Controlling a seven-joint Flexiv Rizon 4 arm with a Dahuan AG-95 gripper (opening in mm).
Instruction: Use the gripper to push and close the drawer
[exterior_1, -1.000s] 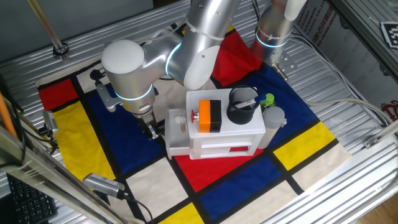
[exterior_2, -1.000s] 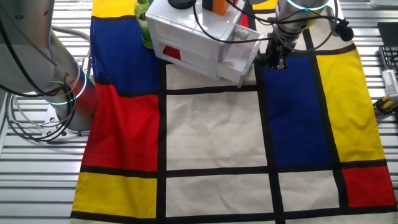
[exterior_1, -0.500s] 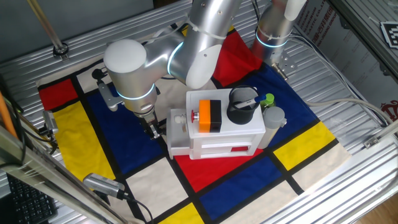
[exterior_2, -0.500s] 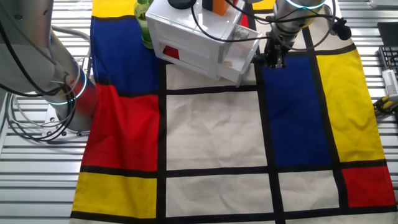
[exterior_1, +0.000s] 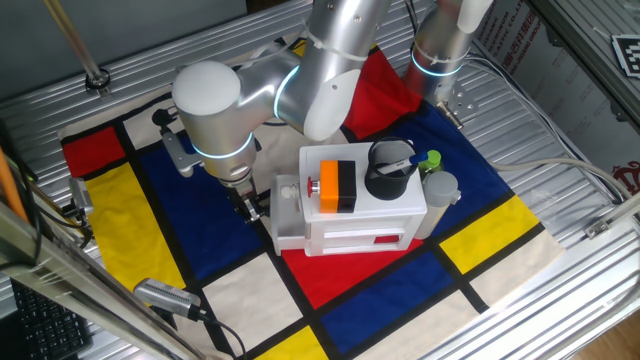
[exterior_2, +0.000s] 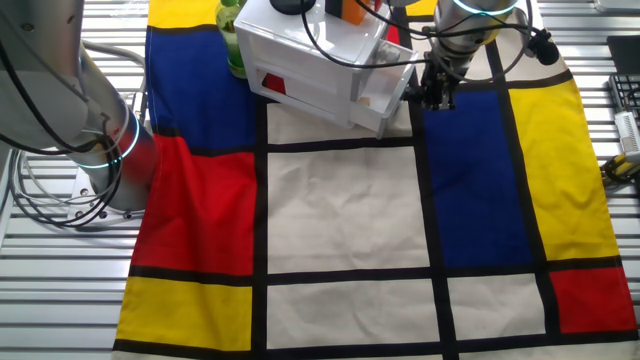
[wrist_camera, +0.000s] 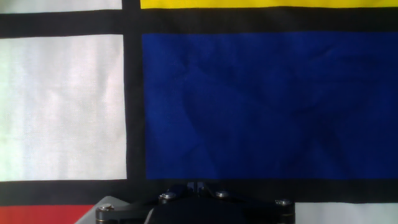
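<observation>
Resting on checkered cloth (exterior_2: 340, 220) (metal table (exterior_1: 560, 120)) | drawer (exterior_1: 285, 215) ajar | tool (exterior_1: 250, 208) state unclear

One fixed view: high, oblique, set past one cloth corner; small white plastic cabinet (exterior_1: 350, 210) seen mid-frame.
Other fixed view: steeper, from opposite side; cabinet (exterior_2: 320, 60) pushed to top edge.
Both share colour-block checked cloth (exterior_1: 480, 185) (exterior_2: 340, 210).
Hand view: close, straight down onto cloth (wrist_camera: 261, 106).

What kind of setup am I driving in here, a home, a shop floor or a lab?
Most likely a robotics lab test bench: ribbed aluminium table, colour-block cloth as a work mat, and a second silver arm mounted beside the one with the gripper.
</observation>
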